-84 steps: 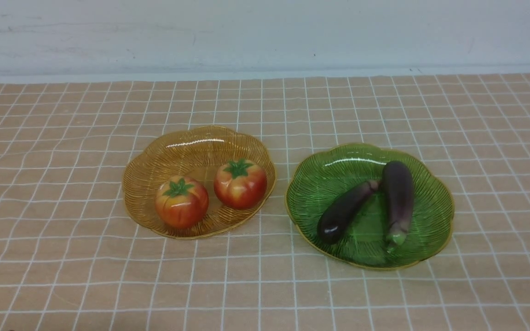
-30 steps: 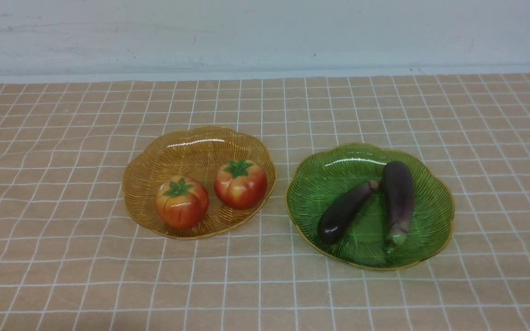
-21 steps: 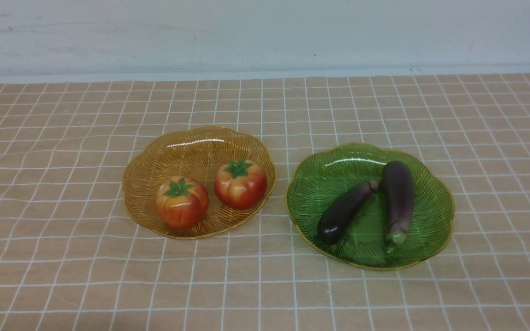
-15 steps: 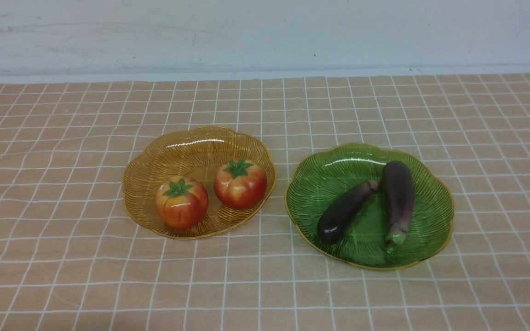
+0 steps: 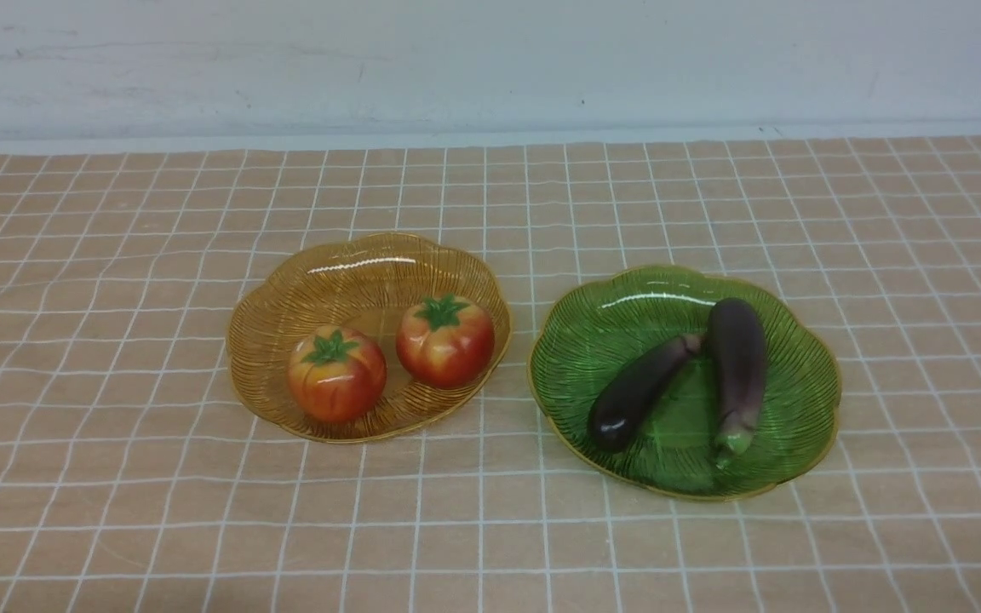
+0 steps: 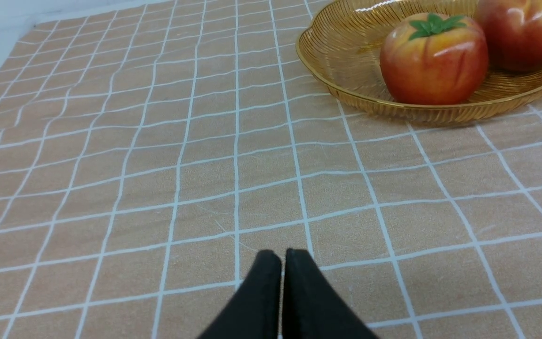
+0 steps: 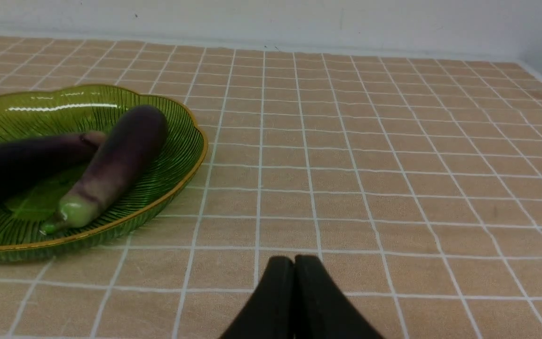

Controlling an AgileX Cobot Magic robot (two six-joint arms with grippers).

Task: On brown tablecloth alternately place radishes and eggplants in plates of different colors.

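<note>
1. Two radishes sit in the amber plate (image 5: pixel 286 289): the near radish (image 5: pixel 336 375) and the far radish (image 5: pixel 445 340). They are round, shiny and red-orange with green leafy tops.
2. Two eggplants lie in the green plate (image 5: pixel 593 323). They are long, shiny and dark purple. The brown-stem eggplant (image 5: pixel 639 390) touches the green-stem eggplant (image 5: pixel 738 362) at its stem.
3. Both plates are see-through, ribbed and wavy at the edge. They sit side by side on the brown tablecloth (image 5: pixel 116 477), which has white squares and small wrinkles.
4. The left gripper (image 6: pixel 282 256) has its jaws closed on nothing. The right gripper (image 7: pixel 294 262) does too. Both are over bare cloth.
</note>
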